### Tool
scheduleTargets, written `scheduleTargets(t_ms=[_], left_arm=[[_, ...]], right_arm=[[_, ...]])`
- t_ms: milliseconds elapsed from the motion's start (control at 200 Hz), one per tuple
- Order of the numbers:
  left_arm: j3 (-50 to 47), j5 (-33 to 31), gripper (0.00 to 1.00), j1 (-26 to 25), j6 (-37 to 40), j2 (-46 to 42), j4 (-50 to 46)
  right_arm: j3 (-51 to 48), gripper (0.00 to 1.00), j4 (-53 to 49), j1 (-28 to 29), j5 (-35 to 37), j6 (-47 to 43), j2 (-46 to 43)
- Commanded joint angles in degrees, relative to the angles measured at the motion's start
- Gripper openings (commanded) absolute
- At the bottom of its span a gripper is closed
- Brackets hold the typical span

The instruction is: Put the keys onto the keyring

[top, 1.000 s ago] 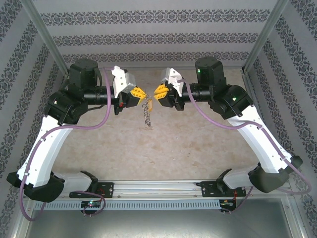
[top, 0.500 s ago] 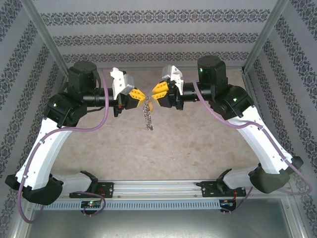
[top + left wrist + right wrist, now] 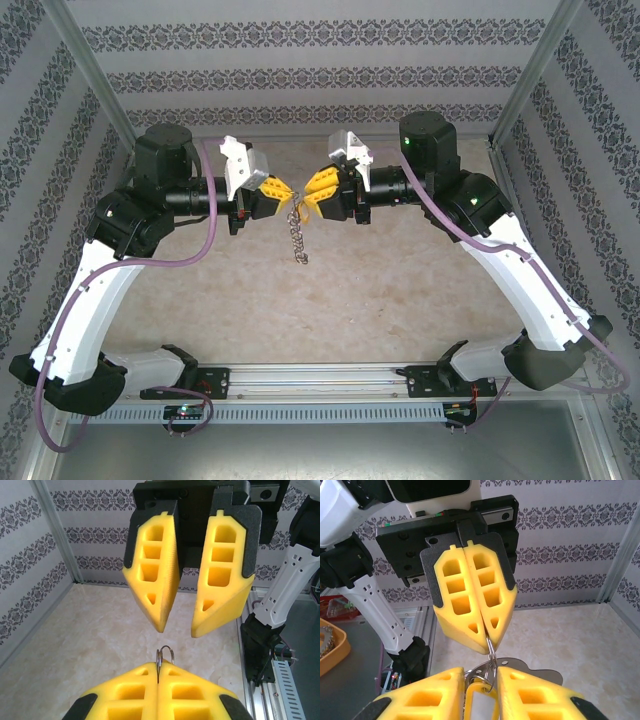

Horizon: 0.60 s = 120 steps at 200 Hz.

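Above the mottled beige table (image 3: 400,290), in mid-air, the left gripper (image 3: 287,191) is clamped fully onto the keyring (image 3: 491,650), a thin silvery wire loop. The keys (image 3: 297,237) hang beneath it as a jagged metal string. The right gripper (image 3: 309,190) faces it, its ribbed yellow foam fingers (image 3: 167,580) parted and gripping nothing. In the right wrist view, a yellow rectangular tag (image 3: 481,707) sits across their gap.

Two arms, left arm (image 3: 88,290) and right arm (image 3: 532,290): white moulded links, black joint housings, lilac cables (image 3: 172,262) looped alongside, green indicator light (image 3: 407,142) on one housing. White camera mounts (image 3: 240,165) at wrists. Fingers (image 3: 150,575) yellow, wedge-shaped, hollowed with rectangular and triangular pockets, backed by black plates; screw holes in black carriage (image 3: 400,545).
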Motion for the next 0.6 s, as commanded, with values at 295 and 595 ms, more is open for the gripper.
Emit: scheduleTargets(t_ms=[295, 595], left_arm=[[-0.31, 1.39, 0.0, 0.92, -0.63, -1.41, 4.3], [-0.04, 1.68, 0.0, 1.01, -0.79, -0.97, 4.77]], right_arm=[[0.97, 0.27, -1.41, 0.44, -1.74, 0.33, 1.89], [2.65, 0.11, -3.3, 0.59, -0.55, -1.12, 3.21]])
